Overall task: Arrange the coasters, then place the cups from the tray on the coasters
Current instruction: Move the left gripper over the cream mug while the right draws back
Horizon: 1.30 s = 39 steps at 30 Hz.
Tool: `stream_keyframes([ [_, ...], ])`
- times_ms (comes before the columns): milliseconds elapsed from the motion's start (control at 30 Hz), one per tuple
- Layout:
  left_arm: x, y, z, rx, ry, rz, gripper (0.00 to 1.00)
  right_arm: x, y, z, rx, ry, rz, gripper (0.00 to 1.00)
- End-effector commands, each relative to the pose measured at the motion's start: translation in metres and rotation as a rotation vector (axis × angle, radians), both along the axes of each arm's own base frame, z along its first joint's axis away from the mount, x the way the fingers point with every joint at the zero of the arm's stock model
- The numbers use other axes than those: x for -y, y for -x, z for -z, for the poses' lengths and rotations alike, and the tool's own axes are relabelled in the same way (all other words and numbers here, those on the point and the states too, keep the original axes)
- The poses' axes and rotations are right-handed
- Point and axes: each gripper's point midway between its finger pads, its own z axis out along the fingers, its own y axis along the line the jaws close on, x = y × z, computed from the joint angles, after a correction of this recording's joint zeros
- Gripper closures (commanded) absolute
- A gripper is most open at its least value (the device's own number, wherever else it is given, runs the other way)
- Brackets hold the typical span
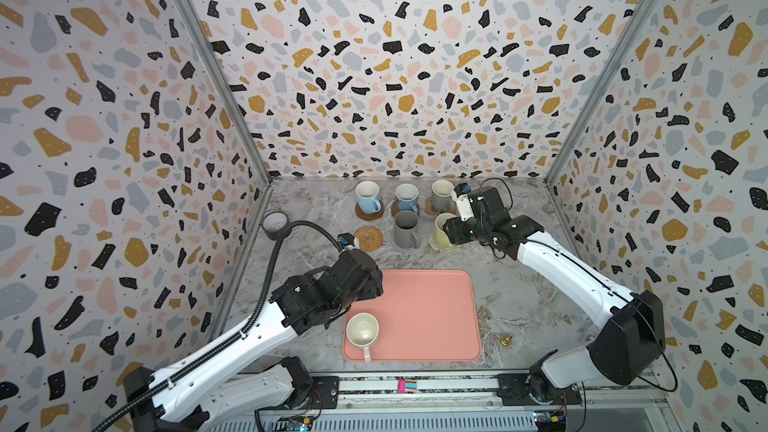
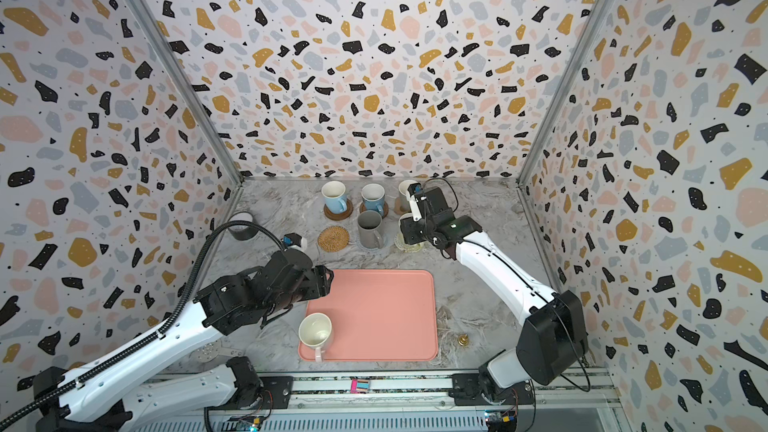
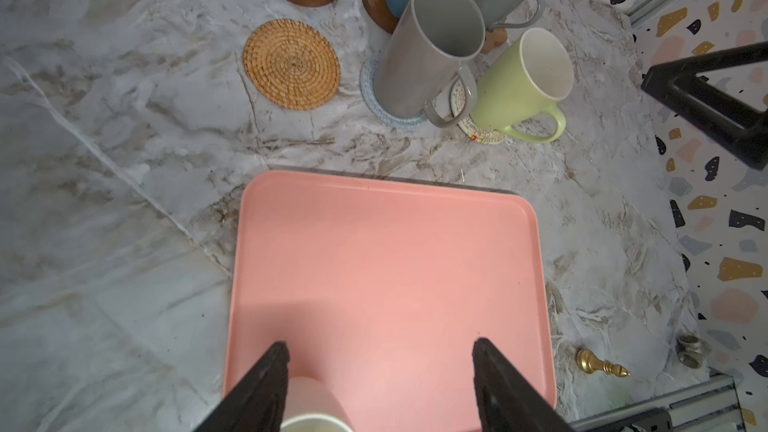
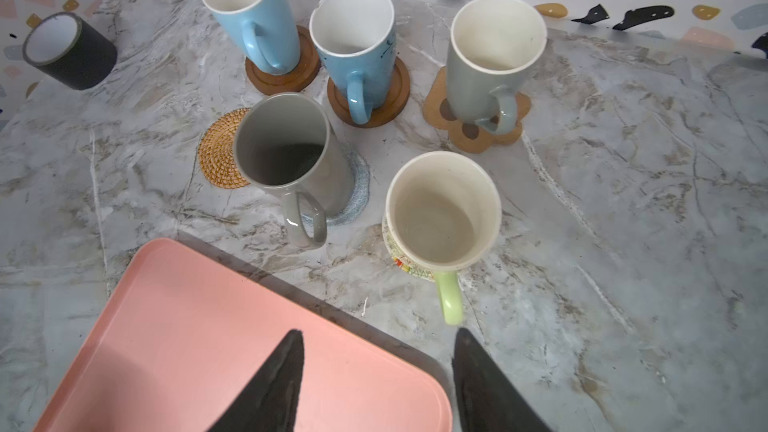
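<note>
A: On tray [image 1: 428, 309], near-left corner: only cream cup [image 1: 362, 330] there. Plan?
B: Centre released left hand [image 3: 379, 342] on cup body, clench gently, lift straight, set on bare rattan coaster [image 1: 368, 238]. Keep released, empty right hand [image 4: 378, 331] clear.

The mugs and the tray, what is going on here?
Five mugs stand on coasters; the rattan coaster is bare. The last mug is on the tray. The left gripper hangs open by it, holding nothing. The right gripper is open and empty, near the green mug.
</note>
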Motion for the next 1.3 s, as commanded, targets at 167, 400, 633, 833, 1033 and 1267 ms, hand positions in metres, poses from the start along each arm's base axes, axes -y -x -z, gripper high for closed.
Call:
stream_keyframes([
  [167, 0.002, 0.061, 0.018, -0.178, -0.013, -0.039, 0.30, 0.008, 0.010, -0.028, 0.068, -0.059, -0.013, 0.41],
  [400, 0.008, 0.100, 0.046, -0.299, 0.014, -0.026, 0.31, 0.018, 0.016, -0.035, 0.089, -0.079, 0.007, 0.40],
  [633, 0.011, 0.123, 0.066, -0.368, 0.003, -0.019, 0.33, 0.030, 0.015, -0.034, 0.093, -0.085, 0.033, 0.40],
  [833, 0.006, 0.136, 0.076, -0.427, -0.032, -0.036, 0.35, 0.033, 0.017, -0.033, 0.090, -0.096, 0.038, 0.40],
  [1033, 0.002, 0.146, 0.088, -0.478, -0.042, -0.060, 0.38, 0.036, 0.018, -0.035, 0.095, -0.104, 0.045, 0.40],
  [1267, -0.009, 0.145, 0.102, -0.478, -0.070, -0.090, 0.40, 0.037, 0.019, -0.034, 0.090, -0.109, 0.047, 0.40],
])
